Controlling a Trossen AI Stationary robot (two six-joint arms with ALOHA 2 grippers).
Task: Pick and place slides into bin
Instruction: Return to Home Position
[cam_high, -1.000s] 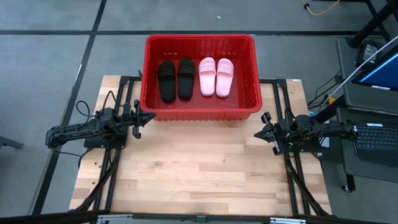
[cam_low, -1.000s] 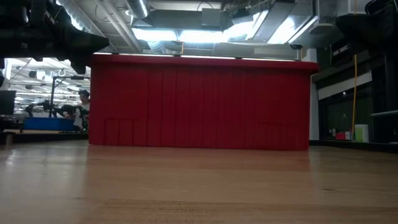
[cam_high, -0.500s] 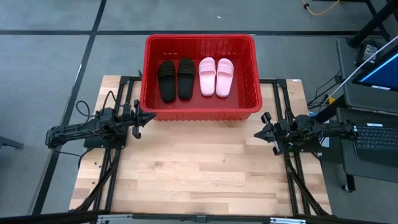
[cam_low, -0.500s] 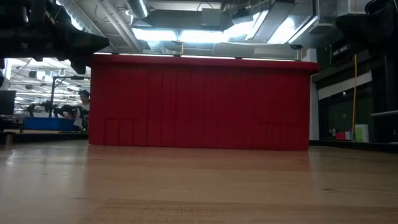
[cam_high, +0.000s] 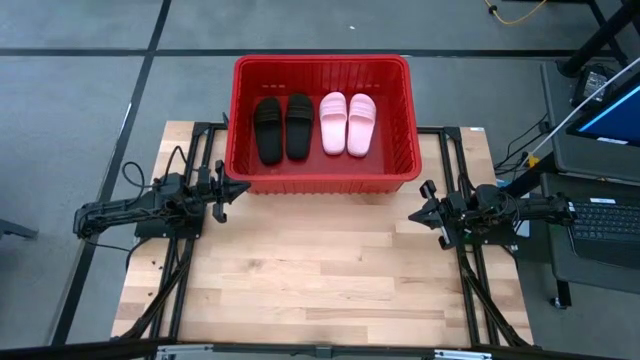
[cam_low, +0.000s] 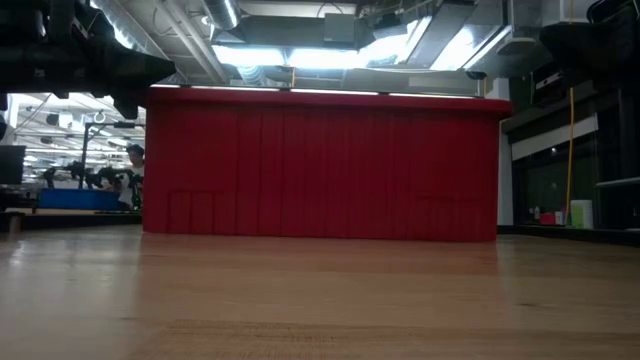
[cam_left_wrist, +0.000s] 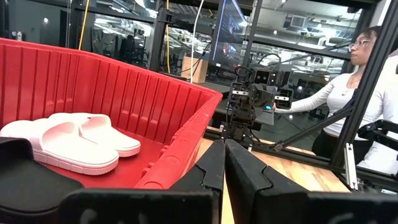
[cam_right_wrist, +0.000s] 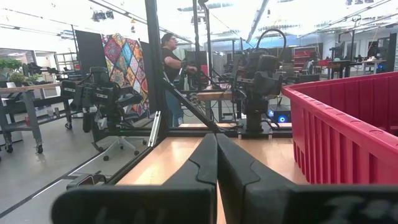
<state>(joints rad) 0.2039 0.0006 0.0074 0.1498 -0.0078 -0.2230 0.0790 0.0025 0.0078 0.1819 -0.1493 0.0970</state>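
Note:
The red bin (cam_high: 321, 178) stands at the table's far middle. On its floor lie two black slides (cam_high: 283, 128) on the left and two light pink slides (cam_high: 348, 124) on the right, side by side, soles down. My left gripper (cam_high: 243, 186) is shut beside the bin's near left corner, touching nothing. My right gripper (cam_high: 414, 215) is shut off the bin's near right corner, also touching nothing. In the left wrist view the pink slides (cam_left_wrist: 68, 142) and a black slide (cam_left_wrist: 28, 183) show inside the bin (cam_left_wrist: 174, 152).
Bare wooden tabletop (cam_high: 320, 270) stretches in front of the bin between the two arms. A desk with a keyboard (cam_high: 605, 218) stands off the table's right side. A person (cam_left_wrist: 339, 102) stands beyond the table in the left wrist view, another (cam_right_wrist: 171, 68) in the right wrist view.

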